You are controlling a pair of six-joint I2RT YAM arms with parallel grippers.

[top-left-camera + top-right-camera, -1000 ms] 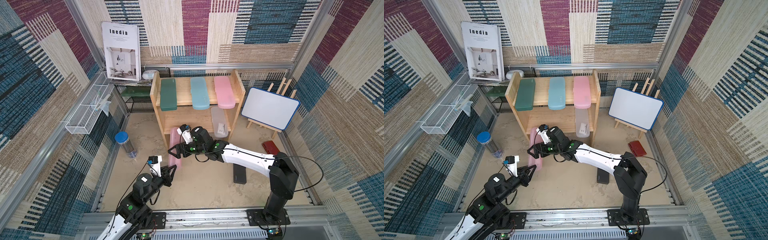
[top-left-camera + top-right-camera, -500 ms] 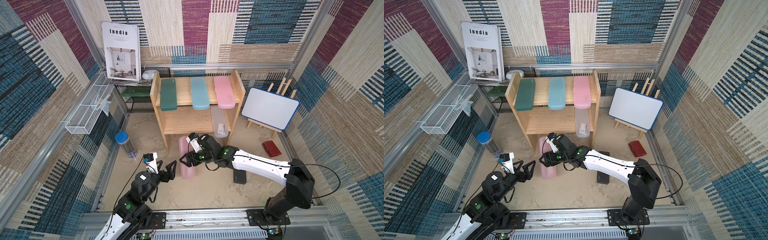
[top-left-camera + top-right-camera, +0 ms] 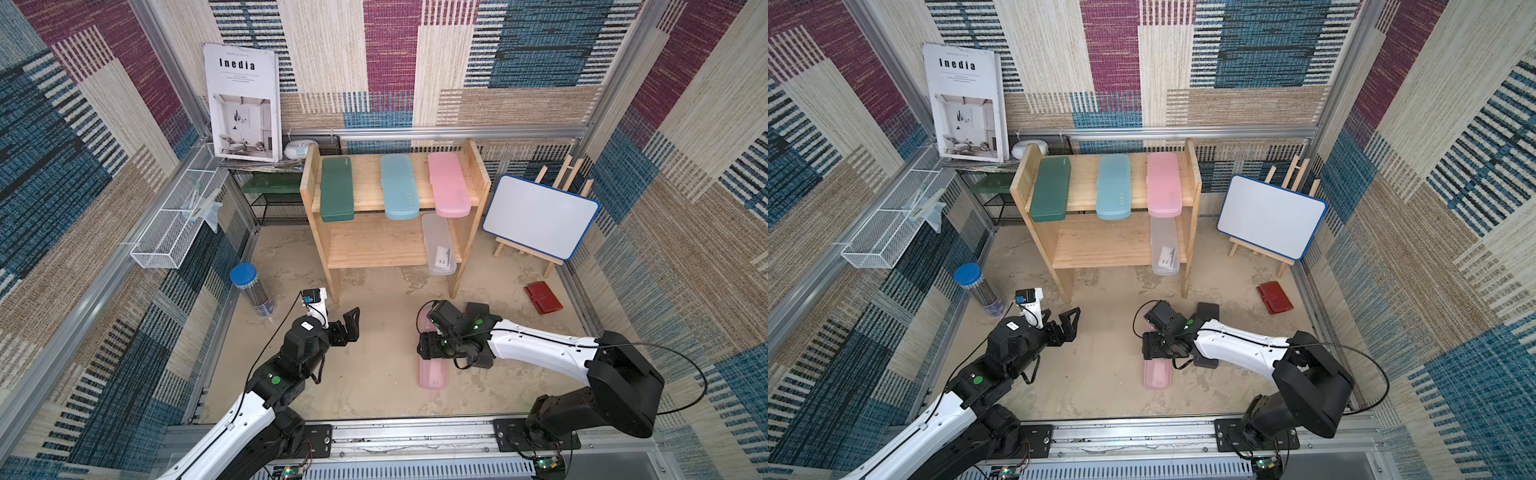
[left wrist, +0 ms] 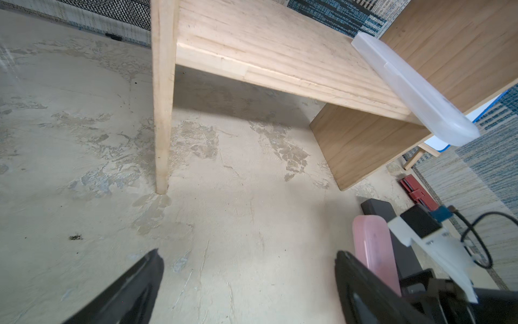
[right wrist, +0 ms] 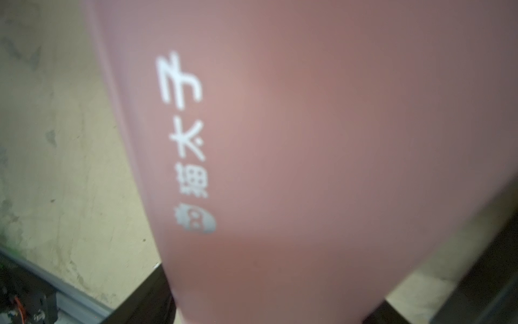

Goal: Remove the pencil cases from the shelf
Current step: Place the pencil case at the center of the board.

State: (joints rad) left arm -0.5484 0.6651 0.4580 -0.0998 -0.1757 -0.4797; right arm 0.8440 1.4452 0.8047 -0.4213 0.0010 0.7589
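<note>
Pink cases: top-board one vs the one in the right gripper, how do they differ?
Place: the top-board pink case lies on the shelf; the gripped pink case is off it, down by the floor.
Hold: the top-board pink case is untouched; the right gripper clamps the gripped pink case across its width.
Both: pink, long, flat, rounded ends.

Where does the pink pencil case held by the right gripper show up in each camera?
Both top views: pink pencil case low centre, gripped across by the right gripper.
Left wrist: pink strip just past the left gripper, beside the black pencil case.
Right wrist: fills most of the frame.
Shared landmark: the black pencil case, in the top and left wrist views.
</note>
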